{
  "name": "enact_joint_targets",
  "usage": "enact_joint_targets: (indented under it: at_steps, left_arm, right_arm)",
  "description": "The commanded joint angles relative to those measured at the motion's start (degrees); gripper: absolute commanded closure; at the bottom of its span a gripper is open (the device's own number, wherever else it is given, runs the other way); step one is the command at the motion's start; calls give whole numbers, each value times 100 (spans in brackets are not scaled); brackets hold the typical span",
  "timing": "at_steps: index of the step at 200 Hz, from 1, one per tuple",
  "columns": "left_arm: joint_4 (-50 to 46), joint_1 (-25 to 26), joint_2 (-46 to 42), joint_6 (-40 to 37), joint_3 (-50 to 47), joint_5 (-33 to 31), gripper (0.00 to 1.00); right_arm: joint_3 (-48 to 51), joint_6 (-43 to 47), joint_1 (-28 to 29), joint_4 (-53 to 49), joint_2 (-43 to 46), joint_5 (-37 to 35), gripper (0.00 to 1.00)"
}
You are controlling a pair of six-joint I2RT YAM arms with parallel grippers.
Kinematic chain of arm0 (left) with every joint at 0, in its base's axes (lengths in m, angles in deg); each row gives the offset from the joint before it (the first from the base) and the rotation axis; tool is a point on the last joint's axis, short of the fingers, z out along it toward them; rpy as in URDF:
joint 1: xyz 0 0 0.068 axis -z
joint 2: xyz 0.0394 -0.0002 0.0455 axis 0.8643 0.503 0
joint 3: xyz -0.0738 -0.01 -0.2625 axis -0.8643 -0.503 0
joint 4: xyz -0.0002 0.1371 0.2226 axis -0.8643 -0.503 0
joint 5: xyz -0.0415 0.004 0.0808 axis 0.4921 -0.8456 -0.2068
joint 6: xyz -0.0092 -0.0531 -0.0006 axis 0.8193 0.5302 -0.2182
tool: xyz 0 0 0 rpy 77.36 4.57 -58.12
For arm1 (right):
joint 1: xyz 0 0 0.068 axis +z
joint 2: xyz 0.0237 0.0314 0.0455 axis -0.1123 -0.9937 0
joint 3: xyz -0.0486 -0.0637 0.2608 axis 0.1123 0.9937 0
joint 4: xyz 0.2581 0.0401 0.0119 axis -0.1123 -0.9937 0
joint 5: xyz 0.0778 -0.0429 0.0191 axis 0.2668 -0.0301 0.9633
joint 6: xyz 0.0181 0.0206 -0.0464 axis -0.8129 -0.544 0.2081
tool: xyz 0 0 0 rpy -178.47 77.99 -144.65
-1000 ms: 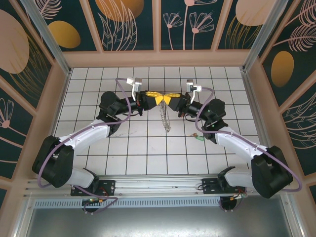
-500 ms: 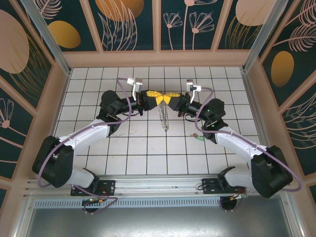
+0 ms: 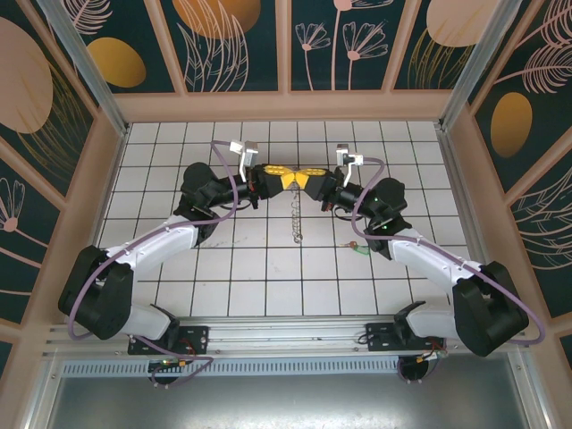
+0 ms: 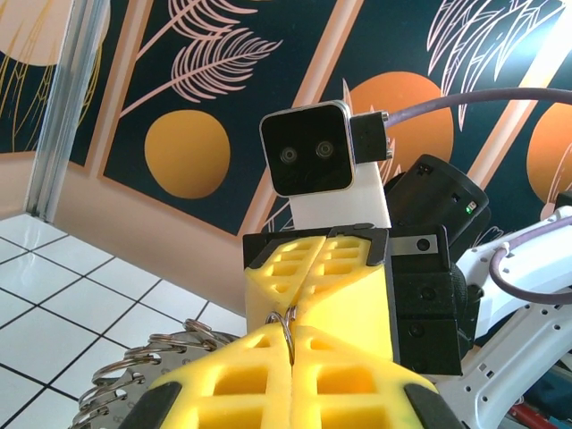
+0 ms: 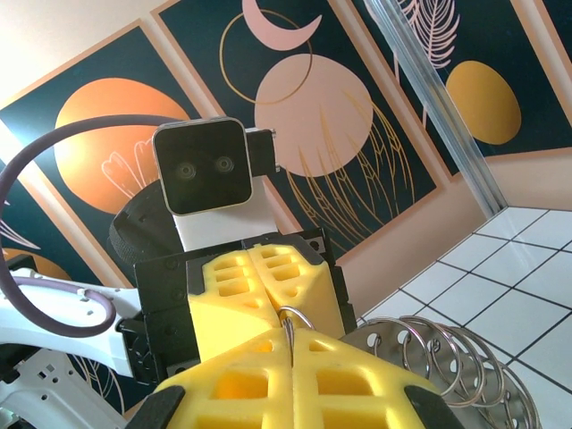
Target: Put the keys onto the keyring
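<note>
Left gripper [image 3: 284, 179], right gripper [image 3: 309, 180] clamped tip-to-tip on large thin grey metal hoop [image 3: 295, 219] — swung edge-on since second ago. Tiny green-headed key [image 3: 359, 249] apart, unheld — threading not begun.

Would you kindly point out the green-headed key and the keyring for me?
key [image 3: 360, 249]: top view, on its green head.
keyring [image 3: 295, 222]: top view, on the hanging silvery loops.

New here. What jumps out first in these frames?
The left gripper and right gripper meet tip to tip at centre, both shut on the keyring, its loops dangling below. The green key lies on the table beside the right arm.
</note>
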Motion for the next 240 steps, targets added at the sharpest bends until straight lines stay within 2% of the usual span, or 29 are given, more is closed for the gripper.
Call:
enact_joint_targets:
  at_steps: [1,5,21,33,45,65,103,133,160,207,240]
  left_arm:
    - [-250,74,-43,-235,49,268,100]
    - [-282,74,-66,-271,49,232,100]
    - [-393,76,-146,-420,57,107,100]
    - [-502,71,-229,-536,76,-26,100]
    - [-587,78,-315,-654,75,-144,100]
    - [-693,74,-518,-941,27,-393,100]
    - [-887,79,-784,-1340,-8,-604,100]
    - [-957,79,-929,-1540,-30,-704,100]
    - [-1168,79,-949,-1671,88,-629,100]
    - [-1519,79,-725,-1726,372,-292,100]
    - [-1643,75,-559,-1666,540,-86,100]
  right_arm:
    - [-295,34,59,320,11,-66,100]
    - [-311,36,58,271,25,-78,98]
    - [-346,87,38,-18,165,-162,65]
    - [-297,106,-48,-217,362,-250,50]
    - [-201,104,-182,-382,619,-346,42]
    - [-28,84,-407,-715,1072,-542,37]
    - [293,-30,-695,-1396,1567,-1076,34]
    - [560,-136,-802,-1398,1518,-1076,34]
    - [607,165,-783,-1379,1424,-681,37]
    - [346,885,-754,-1431,1361,219,53]
    - [-49,1186,-664,-1648,1057,666,59]
